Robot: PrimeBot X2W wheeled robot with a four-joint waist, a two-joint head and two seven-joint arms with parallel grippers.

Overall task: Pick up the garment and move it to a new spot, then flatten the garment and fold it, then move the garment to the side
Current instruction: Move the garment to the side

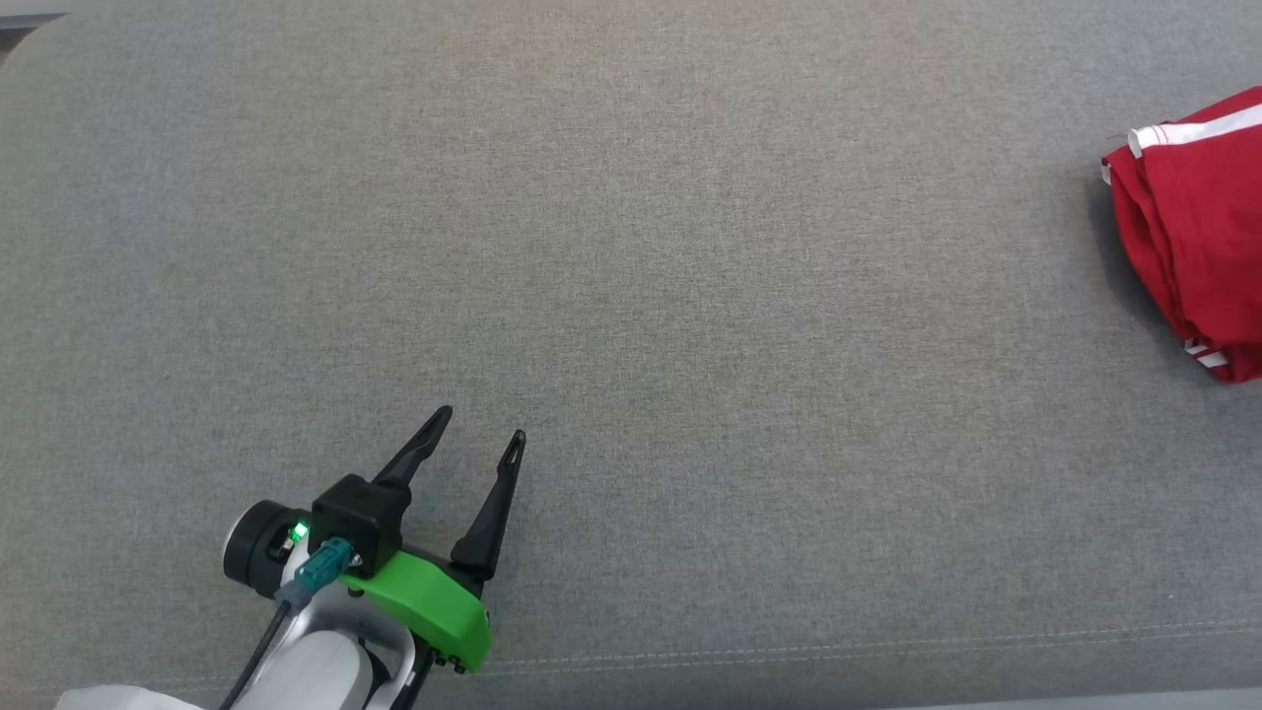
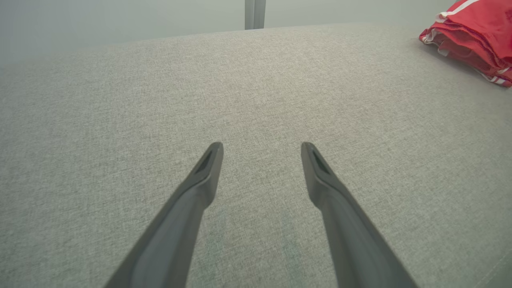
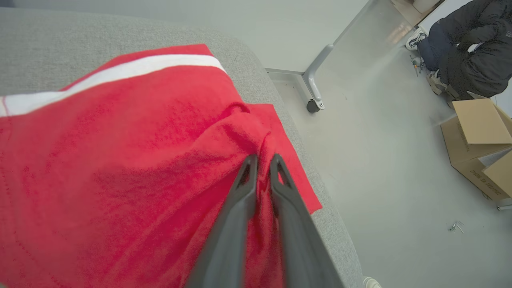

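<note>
One red cloth garment point(image 1: 1198, 227) with white stripes at right edge of grey upholstered surface point(image 1: 631, 247), fold pinched by right gripper point(image 3: 263, 158); left gripper point(image 1: 482, 423) spread, empty. Likely soft, light, limp; best gripped at corners.

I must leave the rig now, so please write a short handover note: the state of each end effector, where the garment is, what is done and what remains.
Left end effector: open, holding nothing, over the bare grey surface, far from the garment.
Right end effector: closed almost fully on a pinch of the red garment.
Garment: folded in layers, lying at the right edge of the surface, near its rounded corner.
Done: it looks folded and already set to the side.
Left: probably only to release the cloth and withdraw.
</note>
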